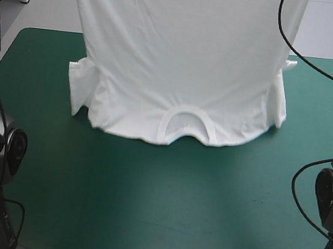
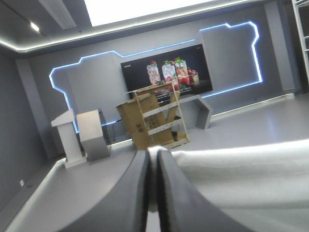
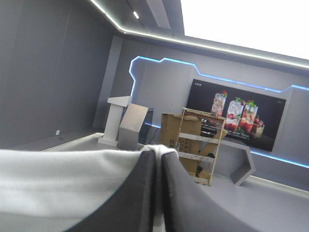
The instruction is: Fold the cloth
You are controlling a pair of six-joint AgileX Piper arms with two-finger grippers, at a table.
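Observation:
The white T-shirt (image 1: 181,59) hangs as a broad sheet above the teal-green table (image 1: 162,204), held up beyond the high view's top edge. Its collar (image 1: 186,127) and shoulder end rest on the cover, with both sleeves bunched at the sides. In the left wrist view my left gripper (image 2: 153,159) is raised, its black fingers all but shut, the T-shirt's taut hem (image 2: 241,169) stretching away beside them. My right gripper (image 3: 158,157) is raised too, fingers pressed together on the T-shirt's edge (image 3: 63,183). Neither gripper shows in the high view.
The near half of the teal-green cover (image 1: 160,222) lies bare in front of the collar. Both arm bases stand at the table's near corners.

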